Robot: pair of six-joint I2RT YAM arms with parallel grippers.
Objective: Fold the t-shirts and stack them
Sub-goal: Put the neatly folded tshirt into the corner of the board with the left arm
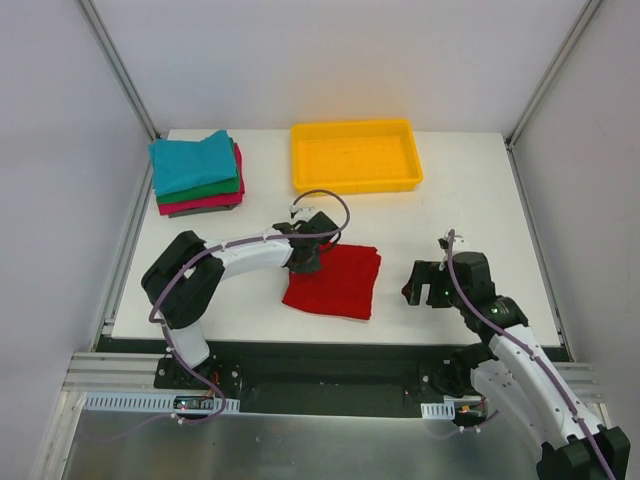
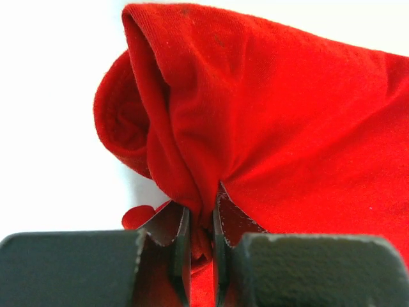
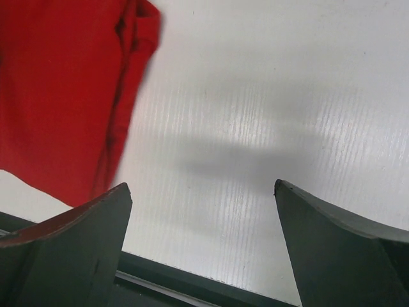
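red t-shirt [image 1: 333, 283]: soft matte knit, folded to a rough square, lying front-centre on the white table [image 1: 480, 200]. in the left wrist view its near edge is bunched into a rounded, puckered fold. left gripper [image 1: 308, 258] sits at the shirt's upper-left corner, arm stretched low across the table with the elbow bent out left. its flat dark jaws are almost together, pinching a thin ridge of red cloth. right gripper [image 1: 425, 285] is just right of the shirt and apart from it, forearm angled up from the base. its wedge-shaped jaws are spread wide over bare table, nothing held. back left is a neat stack: teal t-shirt [image 1: 192, 160] on top, green t-shirt [image 1: 215, 188], then pink-red t-shirt [image 1: 205, 202]. the rectangular yellow plastic tray [image 1: 352, 126] is back centre.
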